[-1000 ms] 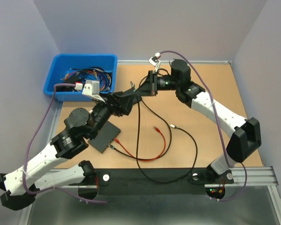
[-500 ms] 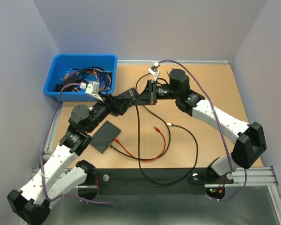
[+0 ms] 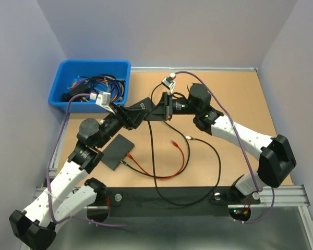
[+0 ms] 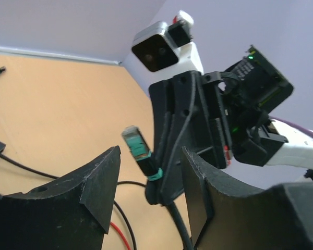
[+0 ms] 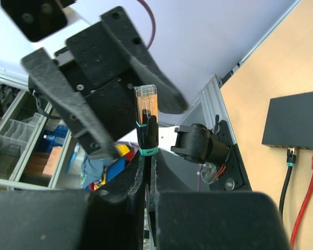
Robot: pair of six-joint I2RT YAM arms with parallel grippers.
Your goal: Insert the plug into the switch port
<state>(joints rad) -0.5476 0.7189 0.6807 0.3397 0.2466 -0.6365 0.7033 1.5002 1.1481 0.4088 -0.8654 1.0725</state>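
My right gripper [image 5: 147, 159] is shut on a black cable just below its plug [image 5: 146, 117], which has a clear tip and a teal band and sticks up past the fingers. In the left wrist view the plug [image 4: 138, 152] sits between my left gripper's [image 4: 151, 159] open fingers, touching neither. In the top view the left gripper [image 3: 142, 108] and right gripper [image 3: 157, 110] meet tip to tip above the table. The black switch [image 3: 117, 151] lies flat below them; it also shows in the right wrist view [image 5: 297, 121] with a black and a red cable plugged in.
A blue bin [image 3: 68, 70] full of cables stands at the back left. A red cable [image 3: 180, 156] and a black cable [image 3: 216, 156] loop over the table's middle, loose ends near the centre. A black rail [image 3: 167, 197] runs along the front edge.
My right gripper has moved toward the table's front edge with the plug. The left arm's elbow has swung and its open fingers now flank the plug.
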